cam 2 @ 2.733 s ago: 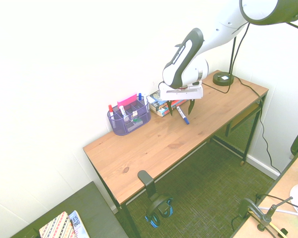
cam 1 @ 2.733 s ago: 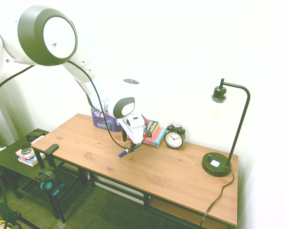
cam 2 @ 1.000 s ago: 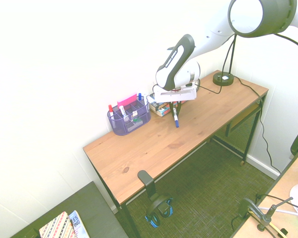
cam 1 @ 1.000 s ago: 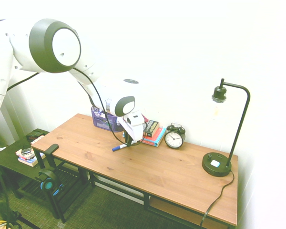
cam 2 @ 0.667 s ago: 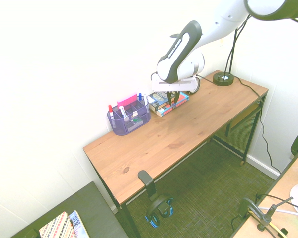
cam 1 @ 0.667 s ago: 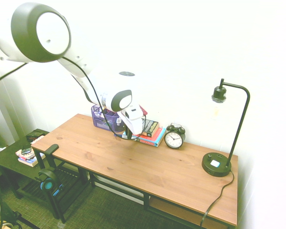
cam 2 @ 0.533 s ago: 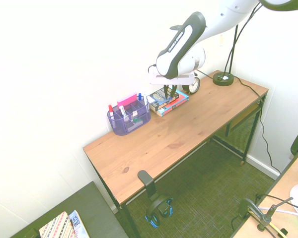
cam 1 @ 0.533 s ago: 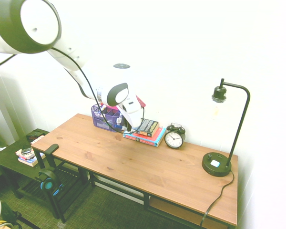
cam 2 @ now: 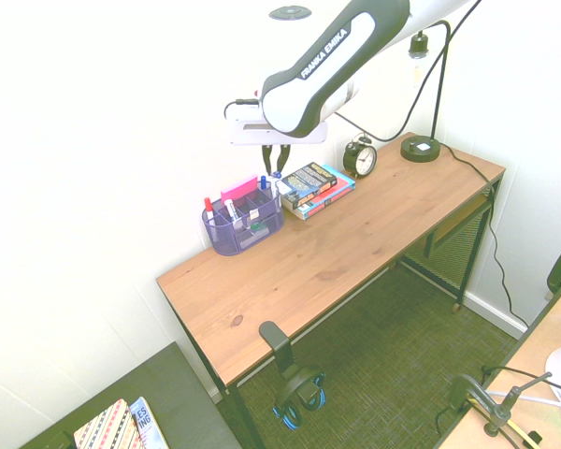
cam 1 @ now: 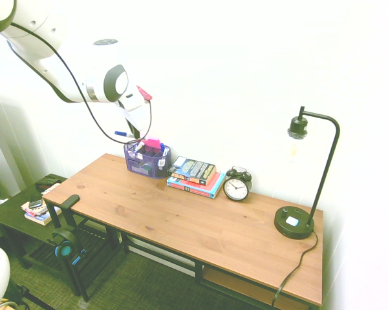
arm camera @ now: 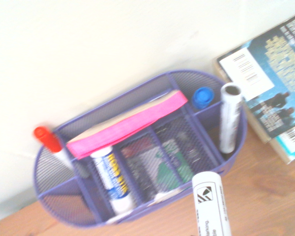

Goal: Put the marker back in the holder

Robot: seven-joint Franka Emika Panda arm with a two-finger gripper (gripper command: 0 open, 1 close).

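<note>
The marker (cam 1: 123, 134), white-barrelled with a blue cap, hangs in the air roughly level, and my gripper (cam 1: 137, 132) is shut on it. It sits just above the holder (cam 1: 145, 166), a purple wire-mesh organiser at the desk's back edge against the wall. In the second exterior view my gripper (cam 2: 277, 170) hovers over the right end of the holder (cam 2: 238, 241). The wrist view looks down into the holder (arm camera: 64, 211), with the marker's white barrel (arm camera: 211, 206) rising from the bottom edge.
The holder's compartments hold a pink item (arm camera: 128, 125), a red-capped pen (arm camera: 49, 140), a blue-capped pen (arm camera: 202, 97) and other pens. To its right lie a stack of books (cam 1: 195, 174), an alarm clock (cam 1: 237, 185) and a desk lamp (cam 1: 296, 223). Headphones (cam 1: 64, 247) hang off the desk's left end.
My gripper has lifted the marker off the desk in front of the books and carried it up and towards the wall, to a spot above the holder.
</note>
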